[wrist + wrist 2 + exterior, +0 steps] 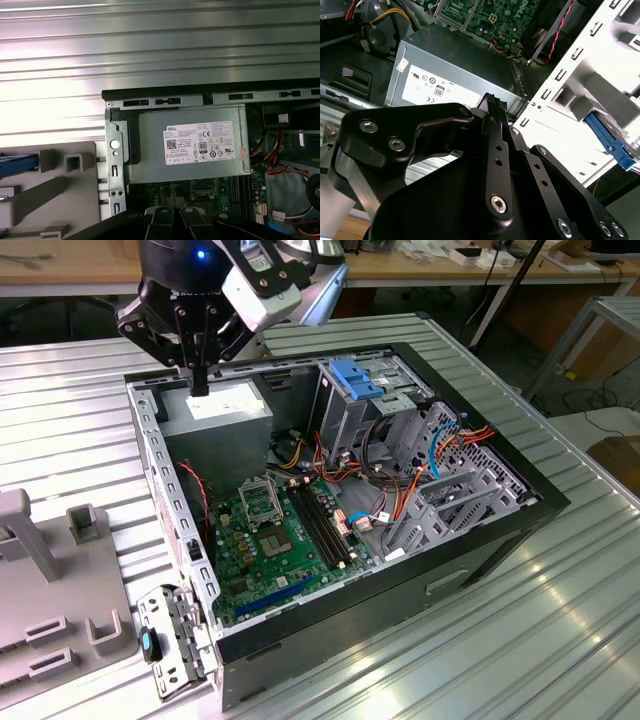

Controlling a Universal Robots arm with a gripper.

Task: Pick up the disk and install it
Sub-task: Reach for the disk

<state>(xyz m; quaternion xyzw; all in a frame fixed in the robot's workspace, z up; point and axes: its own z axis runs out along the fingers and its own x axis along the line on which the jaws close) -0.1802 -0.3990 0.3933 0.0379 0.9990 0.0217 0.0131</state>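
My gripper (200, 385) hangs over the back left corner of the open computer case (300, 660), just above the grey power supply (220, 420). Its black fingers (492, 105) are pressed together, shut, with nothing between them. In both wrist views the power supply's white label (200, 142) lies near the fingertips. The disk (17, 165) shows as a blue-railed edge resting on the grey fixture (65, 190) beside the case, apart from the gripper; its blue rail (609, 139) also appears in the second wrist view. The grey drive cage (350, 425) stands at the case's back.
A blue plastic bracket (355, 378) sits atop the cage. The green motherboard (280, 540), bundled cables (440, 450) and a metal bracket (170, 645) leaning at the case's front corner crowd the case. The ribbed metal table (500, 640) surrounds it. The fixture's upright posts (85, 525) stand at the exterior view's left.
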